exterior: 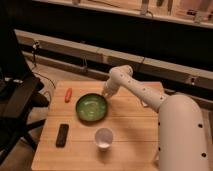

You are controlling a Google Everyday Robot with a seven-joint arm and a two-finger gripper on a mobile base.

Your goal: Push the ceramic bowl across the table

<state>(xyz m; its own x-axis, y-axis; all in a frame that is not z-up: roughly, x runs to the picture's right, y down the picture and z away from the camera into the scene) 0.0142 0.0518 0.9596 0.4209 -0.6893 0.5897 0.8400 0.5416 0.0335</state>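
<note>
Push step is being judged as in hand: the gripper (106, 93) is being held low at the far-right rim of the ceramic bowl (91, 107), touching or just beside it; contact can't be told. Whether the gripper is open or closed can't be told either. The bowl is sitting upright on the table (137, 127), a little left of centre, in the far half. Next move, as judged: the bowl is being lined up for a shove toward the near left, so a low, level sweep against the rim is being called for, so that the bowl is slid and not tipped. The white cup (104, 138), just near of the bowl, and the black remote-like slab (62, 135) at near left are lying close to that path, so clipping is a risk. Count: one bowl, one cup, one black slab, one orange-red stick-like item (68, 94) at far left, one dark chair (17, 102) off the table's left side.
</note>
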